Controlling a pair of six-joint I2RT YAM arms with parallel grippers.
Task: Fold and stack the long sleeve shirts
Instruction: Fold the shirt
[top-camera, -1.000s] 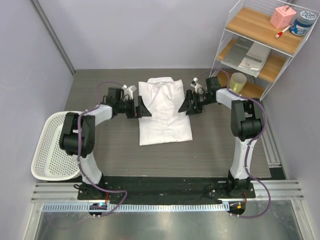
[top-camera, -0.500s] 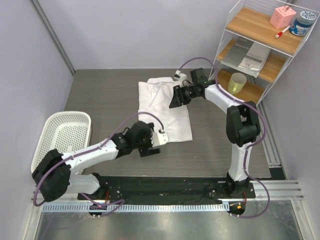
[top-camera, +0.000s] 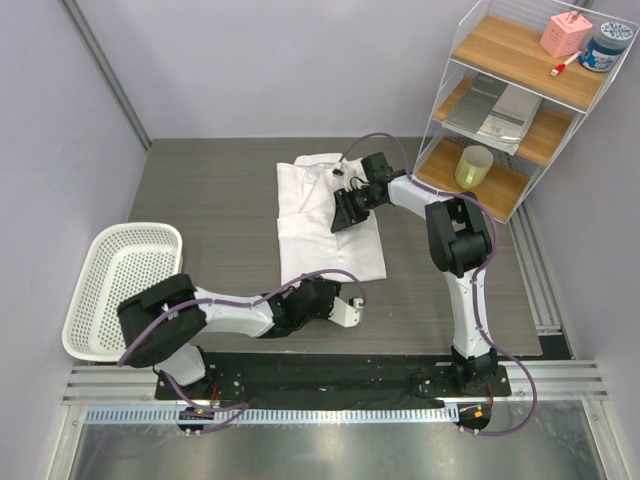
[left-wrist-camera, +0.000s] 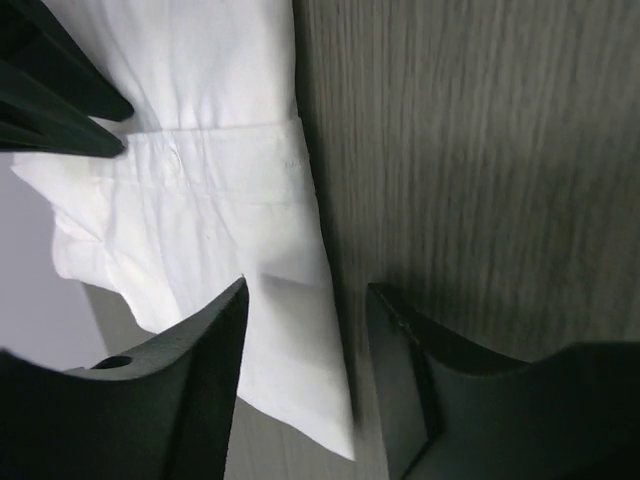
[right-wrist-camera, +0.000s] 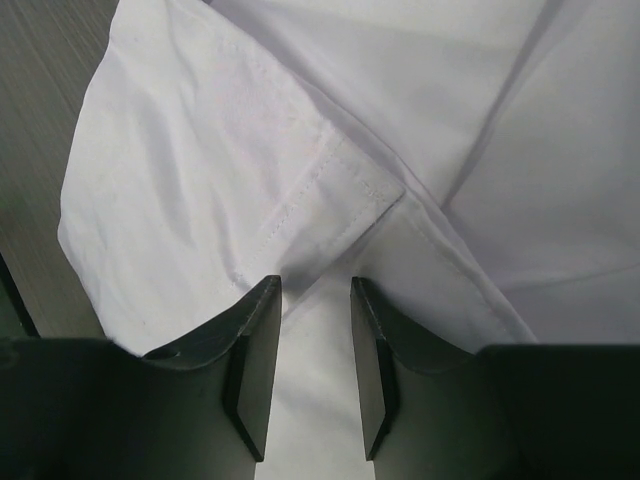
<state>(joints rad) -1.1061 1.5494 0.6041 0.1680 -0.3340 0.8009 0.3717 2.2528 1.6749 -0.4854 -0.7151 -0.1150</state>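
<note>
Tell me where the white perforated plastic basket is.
Top view: the white perforated plastic basket sits at the dark table's left edge, beside the left arm, left of the white cloth shirt.

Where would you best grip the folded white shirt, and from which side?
Pinch the shirt at its near right corner, sliding in low from the right: the stacked edges there lie flat, with bare table beside them for a finger.

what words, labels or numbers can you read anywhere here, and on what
None can be read.
Blue-lidded jar: any label is too small and blurred to read.
Booklets: print too small to read.
Shirt: no visible text.
</note>
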